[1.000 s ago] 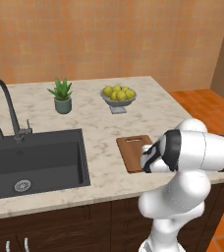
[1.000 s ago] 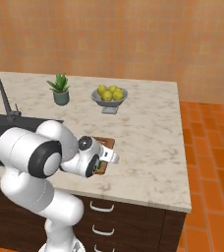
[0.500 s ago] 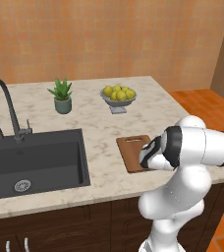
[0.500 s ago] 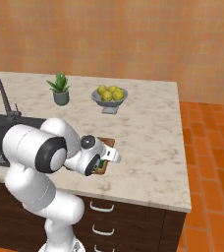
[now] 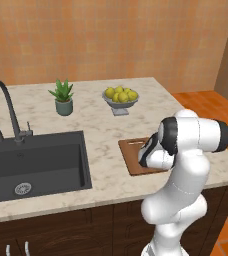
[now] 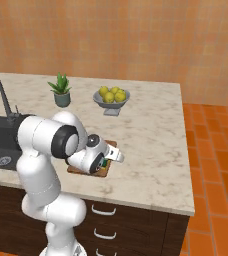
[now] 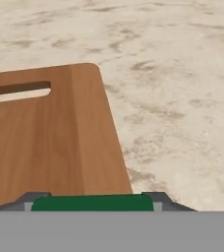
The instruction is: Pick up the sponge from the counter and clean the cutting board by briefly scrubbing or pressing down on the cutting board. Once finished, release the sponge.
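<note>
Beige marbled stone makes up the counter (image 5: pixel 101 125), which sits on dark brown cabinets in front of an orange-tan wall, with terracotta floor tiles off to the right. Over the near part of this worktop the gripper (image 7: pixel 93 203) is closed on the sponge (image 7: pixel 92 202), whose green scrubbing face shows as a flat strip between the two fingertips in the hand view. A small patch of that green also shows at the hand in the right base view, low over the cutting board (image 7: pixel 45 142).

That brown wooden board lies flat on the stone, close to the counter's front edge, with its slot handle toward the far end. The sponge is over the board's near right corner, beside its long right edge. Whether it touches the wood cannot be told.

Beyond the board stands a grey fruit bowl (image 5: pixel 120 103) filled with yellow fruits. Left of the bowl is a small potted plant (image 5: pixel 63 97) in a grey pot. Farther left, a dark sink (image 5: pixel 33 162) is set into the counter, with a curved dark tap (image 5: pixel 1 110) behind it.

Right of the board, bare stone runs to the counter's end.
</note>
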